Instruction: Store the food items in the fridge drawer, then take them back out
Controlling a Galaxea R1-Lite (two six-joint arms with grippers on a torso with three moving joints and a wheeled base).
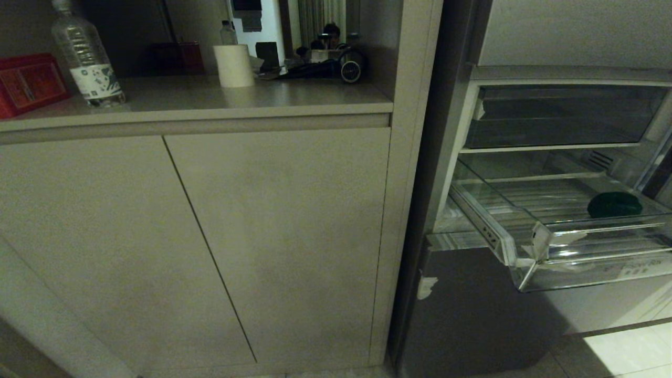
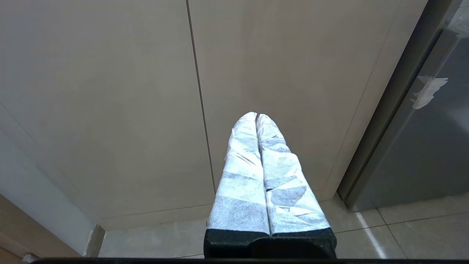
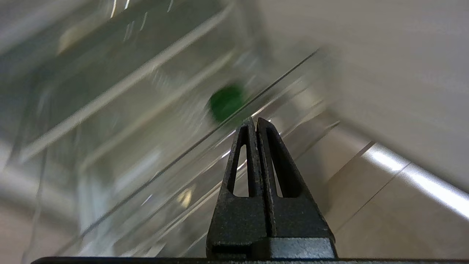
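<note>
Pulled-out fridge drawer (image 1: 530, 247) at four o'clock in the head view, dark green food item (image 1: 614, 205) on its ribbed floor; no arms there. Wrist views only: right gripper (image 3: 255, 121) pressed together, empty, outside the drawer; left gripper (image 2: 256, 116) closed before beige cabinet doors (image 2: 110, 91), tiled floor (image 2: 421, 231) below

right gripper (image 3: 255, 121): fingers pressed together, empty, outside the drawer | clear drawer (image 3: 121, 121): pulled out, blurred, ribbed floor showed through its wall | green food piece (image 3: 225, 102): lay inside the drawer | tiled floor (image 3: 395, 205): below
</note>
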